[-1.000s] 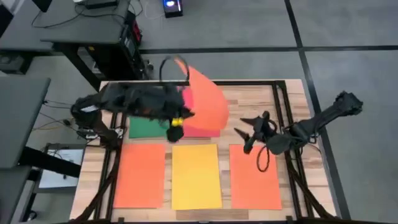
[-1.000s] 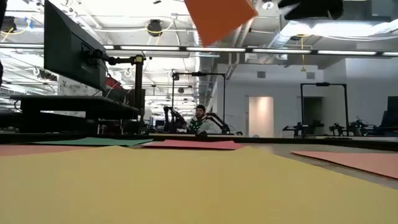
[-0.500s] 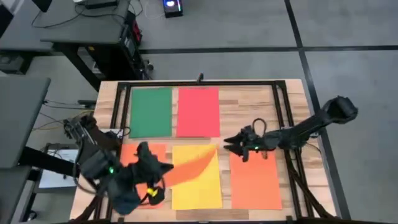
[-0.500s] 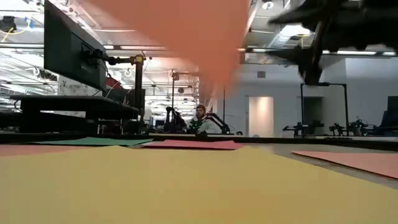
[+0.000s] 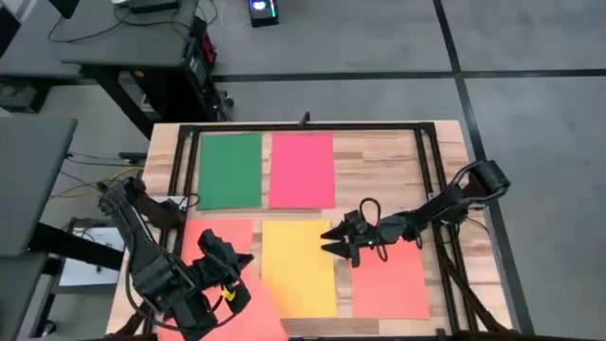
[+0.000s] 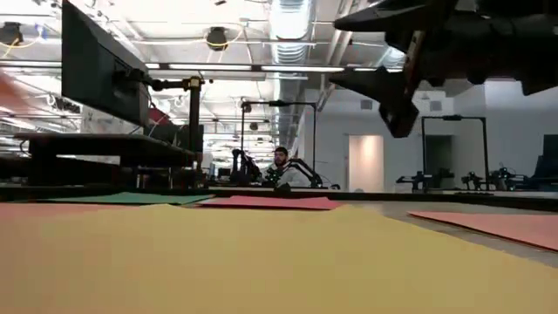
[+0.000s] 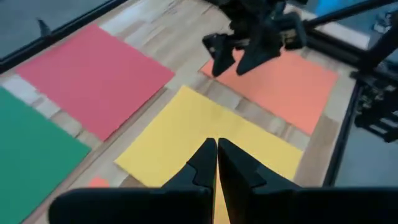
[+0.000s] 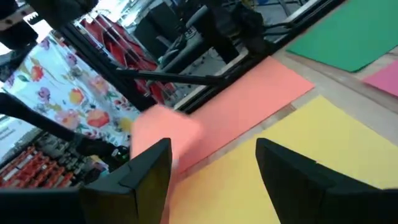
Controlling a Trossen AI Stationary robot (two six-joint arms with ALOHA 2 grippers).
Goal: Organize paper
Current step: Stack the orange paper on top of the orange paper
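The yellow sheet [image 5: 297, 267] lies flat at the worktop's [image 5: 379, 161] near edge, an orange sheet [image 5: 390, 279] beside it, green [image 5: 229, 170] and pink-red [image 5: 301, 170] sheets beyond; opposite that orange one, the left claw [image 5: 230, 280] pinches another orange sheet [image 5: 241, 303], seemingly the last unplaced; the right claw [image 5: 333, 241] hovers open over the yellow's edge.

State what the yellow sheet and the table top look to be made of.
Yellow sheet: likely plain paper, matte; it lies thin and flat with no shine. Table top: apparently wood, pale butcher-block style; plank seams and grain show between the sheets, with a slight sheen.
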